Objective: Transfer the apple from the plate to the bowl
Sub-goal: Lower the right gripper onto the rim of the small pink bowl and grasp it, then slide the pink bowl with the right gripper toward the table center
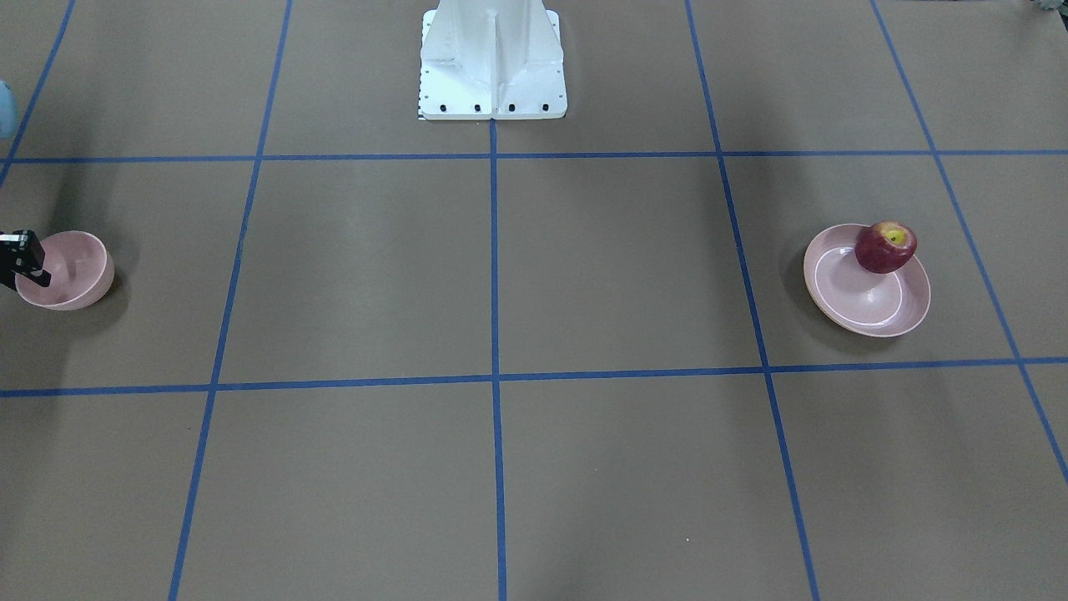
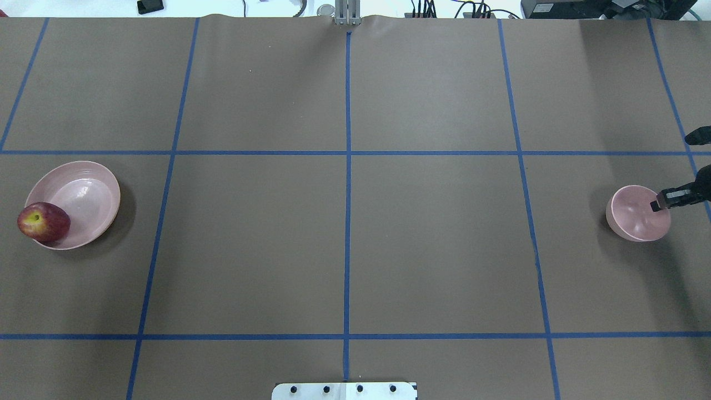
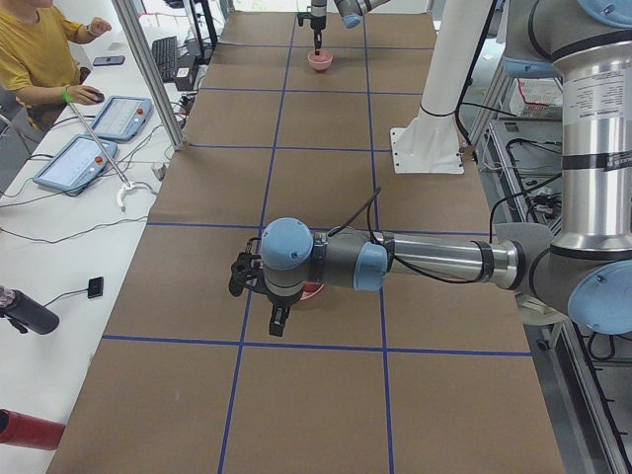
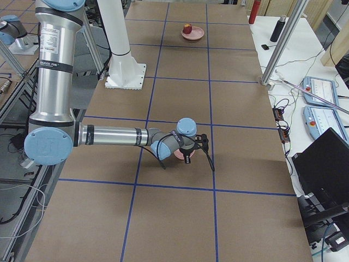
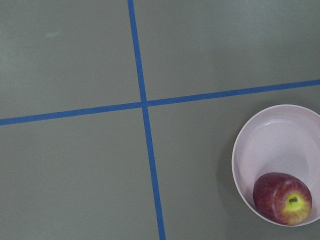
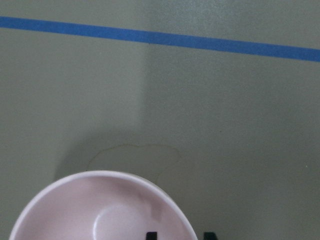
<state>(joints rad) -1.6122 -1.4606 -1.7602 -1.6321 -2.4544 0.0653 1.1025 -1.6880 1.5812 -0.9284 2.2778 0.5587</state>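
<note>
Looks like the very start, with plate far from bowl, apple at plate's edge, left gripper near plate, right gripper astride bowl's rim, left grip empty, can't tell if either grip is open or closing; next, needs a reach down to grab apple.

apple was dk red w/ yellow patch at stem | plate was pale pink w/ thin wht ring | bowl was plain pale pink | table was brown w/ blue grid | base was wht
</note>
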